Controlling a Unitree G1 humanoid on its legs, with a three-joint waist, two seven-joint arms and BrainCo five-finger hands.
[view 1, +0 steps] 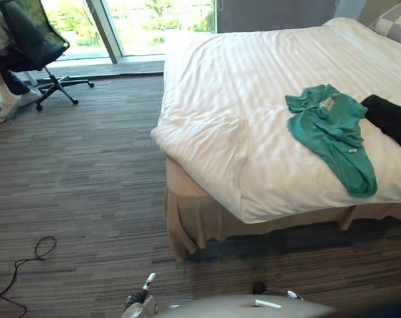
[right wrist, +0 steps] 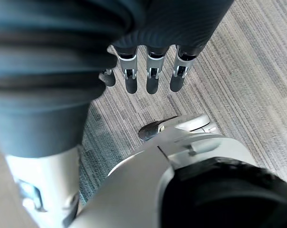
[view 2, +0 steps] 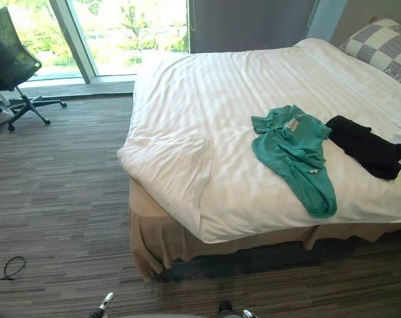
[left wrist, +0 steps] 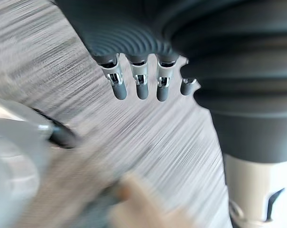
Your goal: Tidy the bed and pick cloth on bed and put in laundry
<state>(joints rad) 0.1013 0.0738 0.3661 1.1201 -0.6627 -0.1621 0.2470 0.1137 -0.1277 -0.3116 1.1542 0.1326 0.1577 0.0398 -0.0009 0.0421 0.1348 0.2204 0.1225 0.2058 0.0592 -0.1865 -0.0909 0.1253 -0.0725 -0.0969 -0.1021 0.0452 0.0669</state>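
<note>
We stand on the carpet [view 1: 74, 185] near a foot corner of the bed [view 2: 266, 73], looking down on it. A white striped duvet [view 2: 180, 165] covers it. It is fairly smooth, with creases near the corner closest to us, where it drops over a tan skirt [view 2: 154, 238].

On the duvet, toward the right side, lies a green shirt [view 2: 296, 156] (crumpled, with a pale label showing near its collar). Its long end runs down toward the near edge of the bed. Just beside it, further right, lies a black cloth [view 2: 366, 147], also bunched up; we cannot tell whether the two touch. A grey-and-white checked pillow [view 2: 382, 46] sits at the far right corner of the bed, well apart from both cloths.

Our left hand [left wrist: 142, 84] hangs with its fingers straight and relaxed, holding nothing, and carpet shows past them. Our right hand [right wrist: 152, 78] hangs the same way over the carpet, fingers straight down and released, with nothing in it.

Across the room to the left, a dark mesh chair [view 1: 31, 33] on a wheeled base stands by the window [view 2: 120, 33]. A person [view 1: 4, 79] sits in it, with one pale shoe on the carpet. Green trees show through the glass, and daylight falls across the far part of the duvet.
</note>
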